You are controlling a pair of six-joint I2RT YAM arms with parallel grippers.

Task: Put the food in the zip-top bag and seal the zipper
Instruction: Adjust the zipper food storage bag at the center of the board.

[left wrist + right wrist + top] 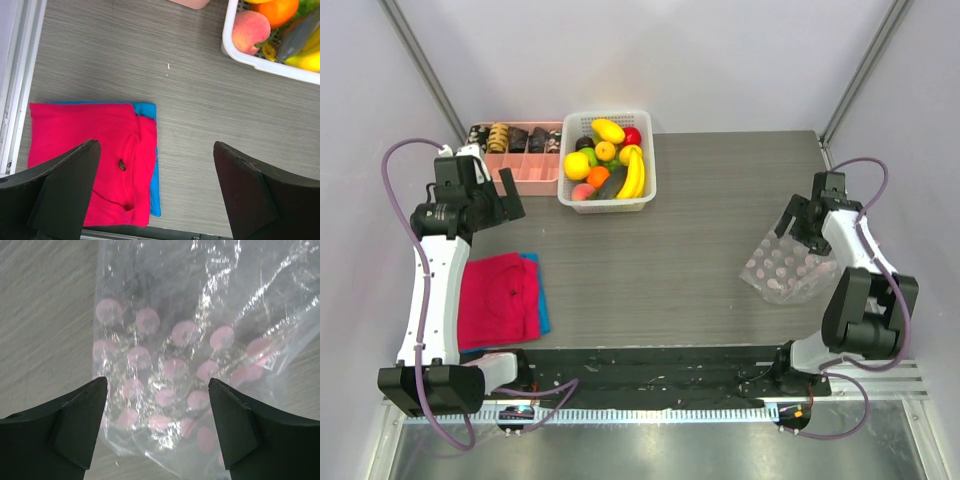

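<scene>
Basket (608, 205) of food (635, 175) sits far left of my right gripper (156, 390); bag (190, 350) lies directly under its spread, empty fingers (75, 425). I'd drop and pinch just the top layer near the mouth; zipper I cannot make out.

The overhead view looks down from above and behind the arm bases, far enough back to take in the whole tabletop (720, 200). The left wrist view faces down past the left end effector (155, 145), whose two fingers frame the bottom corners. From its moderate height, a red cloth (75, 135) lies beneath the left finger and a basket (226, 25) corner sits ahead to the right. The right wrist view hangs much closer, facing down past the right end effector (157, 381), and a dotted bag (175, 340) beneath and ahead of it fills most of the frame. The overhead view shares the cloth and basket with the left wrist view, and the bag with the right.
</scene>
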